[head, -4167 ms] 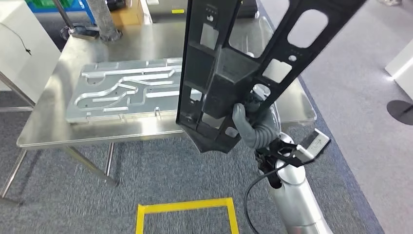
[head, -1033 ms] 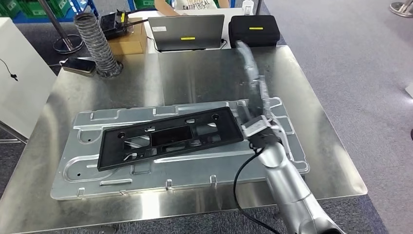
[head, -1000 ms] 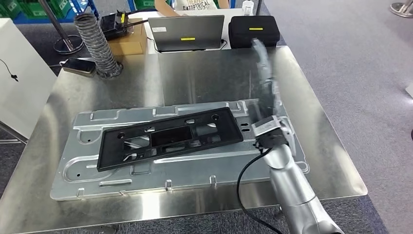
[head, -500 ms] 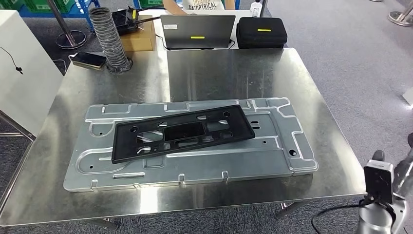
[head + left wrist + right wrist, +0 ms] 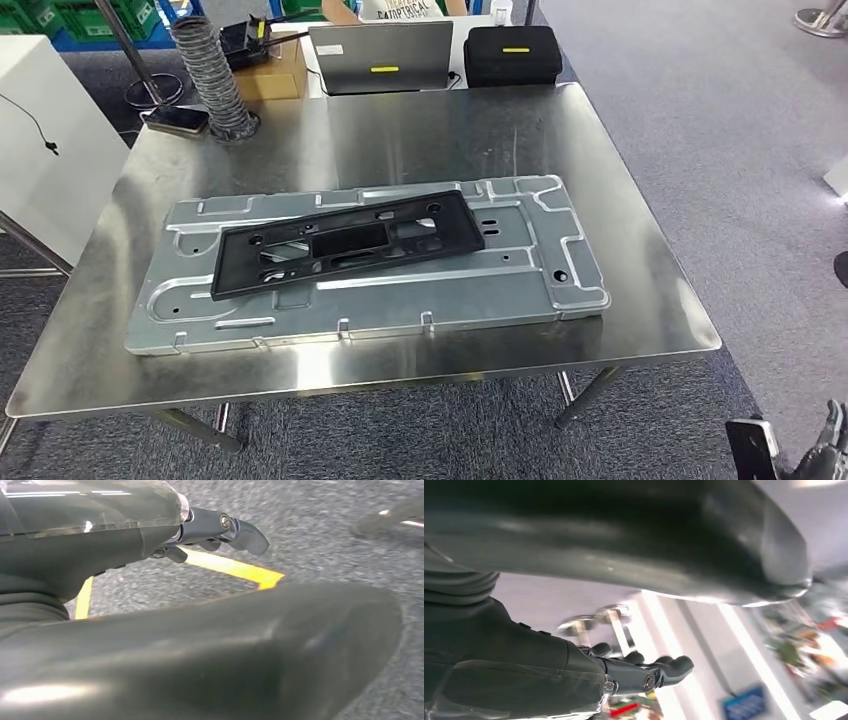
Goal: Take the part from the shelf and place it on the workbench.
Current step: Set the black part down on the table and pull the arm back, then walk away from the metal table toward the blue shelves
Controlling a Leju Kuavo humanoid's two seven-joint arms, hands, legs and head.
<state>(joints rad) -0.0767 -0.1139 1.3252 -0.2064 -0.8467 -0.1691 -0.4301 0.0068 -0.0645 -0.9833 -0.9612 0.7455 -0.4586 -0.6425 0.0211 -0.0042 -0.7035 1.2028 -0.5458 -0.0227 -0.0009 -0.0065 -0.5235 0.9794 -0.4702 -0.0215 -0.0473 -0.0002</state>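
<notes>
The long black plastic part (image 5: 345,243) lies flat and slightly askew on the ribbed aluminium plate (image 5: 530,275), which sits on the steel workbench (image 5: 650,305). Nothing touches the part. My right hand (image 5: 826,450) hangs low at the bottom right corner, well off the bench; in the right wrist view the right hand (image 5: 549,665) holds nothing and its fingers (image 5: 666,669) are stretched out. My left hand (image 5: 125,535) hangs over the grey carpet, fingers (image 5: 237,530) extended and holding nothing.
At the bench's far edge stand an open laptop (image 5: 378,45), a black case (image 5: 512,55), a cardboard box (image 5: 270,72), a ribbed hose (image 5: 208,80) and a phone (image 5: 178,118). A white cabinet (image 5: 40,140) stands at the left. Yellow floor tape (image 5: 235,570) lies under my left hand.
The part, held up in my right hand 4.2 s ago, now lies on the plate. My right arm has let go and dropped back to the bottom right; the camera has shifted slightly.
</notes>
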